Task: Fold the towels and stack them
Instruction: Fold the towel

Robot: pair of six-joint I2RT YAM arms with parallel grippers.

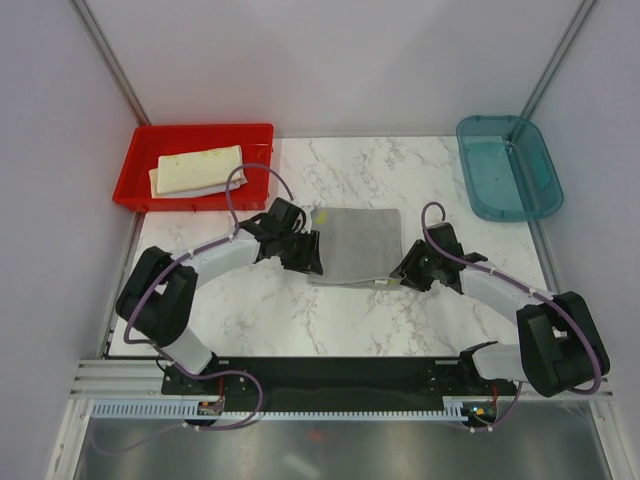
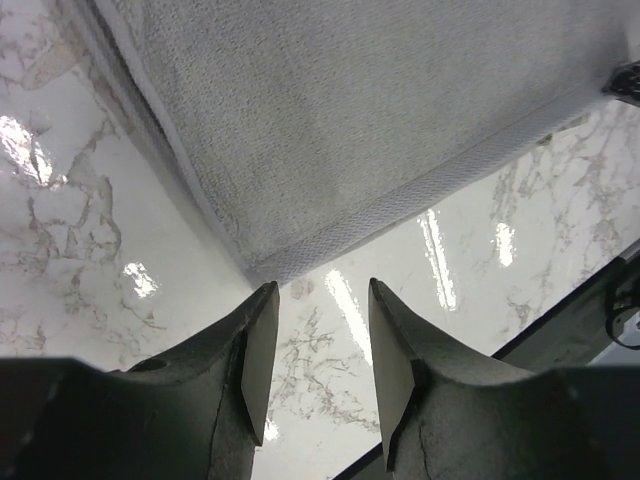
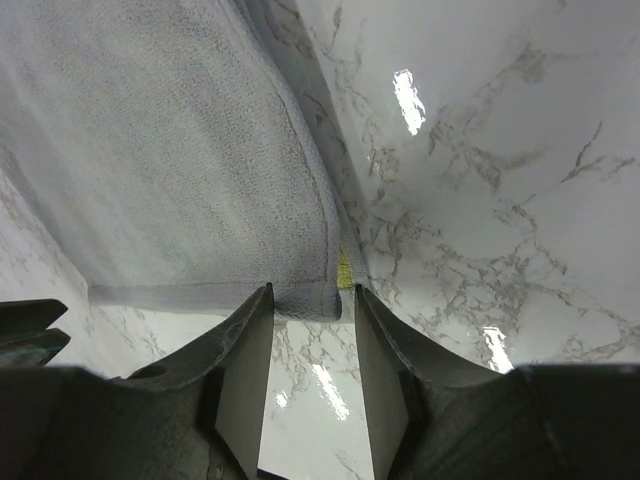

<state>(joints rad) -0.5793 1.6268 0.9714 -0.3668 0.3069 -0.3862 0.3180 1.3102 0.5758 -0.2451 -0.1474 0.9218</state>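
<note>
Two grippers, both mine, sat low at the near edge of a grey towel [image 1: 355,243] that lay flat in the middle of the marble table [image 1: 330,325]. My left gripper [image 2: 322,290] was at the towel's near left corner. Its fingers [image 2: 258,350] were spread, with only bare marble in the gap. The hemmed corner lay just beyond their tips, and I could not tell whether it touched them. My right gripper [image 3: 312,292] was at the near right corner. Its jaws stood apart too, and the towel's corner reached just in between the tips without being pinched. A yellow sliver [image 3: 345,267] showed at that corner's edge. At the far left of the table stood a red tray [image 1: 135,170] holding a folded cream-yellow towel [image 1: 200,168]. At the far right stood a see-through teal bin [image 1: 490,205].
</note>
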